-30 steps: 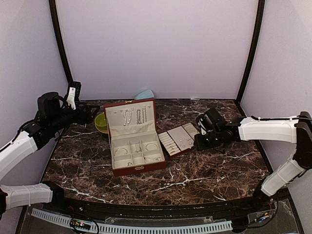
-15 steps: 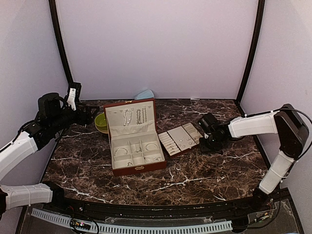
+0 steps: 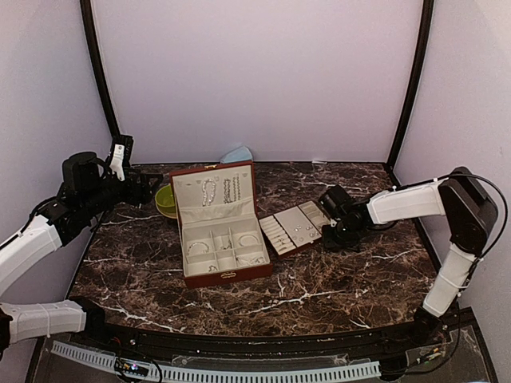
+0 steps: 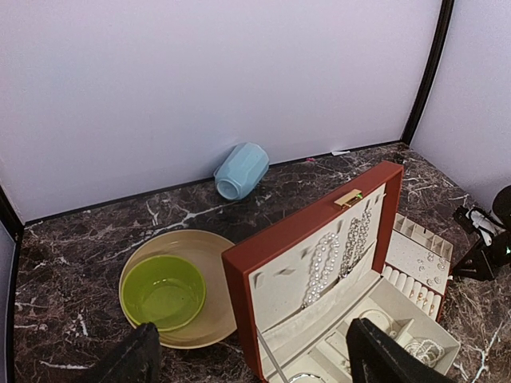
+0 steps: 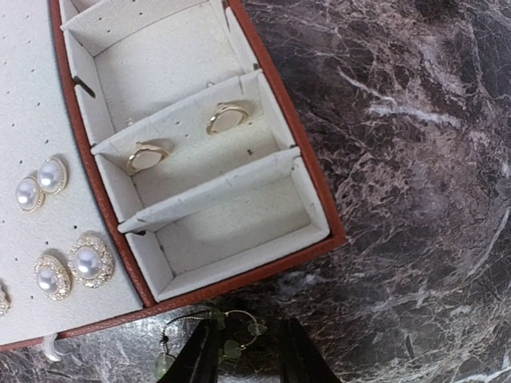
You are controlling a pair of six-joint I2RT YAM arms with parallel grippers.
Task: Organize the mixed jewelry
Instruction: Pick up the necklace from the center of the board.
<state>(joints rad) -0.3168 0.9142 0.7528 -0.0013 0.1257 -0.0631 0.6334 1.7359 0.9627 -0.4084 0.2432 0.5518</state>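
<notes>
We read the right gripper (image 5: 247,339) straddling 1 green-beaded earring (image 5: 214,319) beside the tray (image 5: 263,267) as a pickup; pinch or gap, we cannot tell; left gripper (image 4: 255,359) hangs spread, empty.

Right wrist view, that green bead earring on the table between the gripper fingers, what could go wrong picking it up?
1. The green bead earring lies flat on the marble table, between the fingers of the right gripper; its thin wire could slip out.
2. It lies beside the tray, so the gripper might bump it.
</notes>
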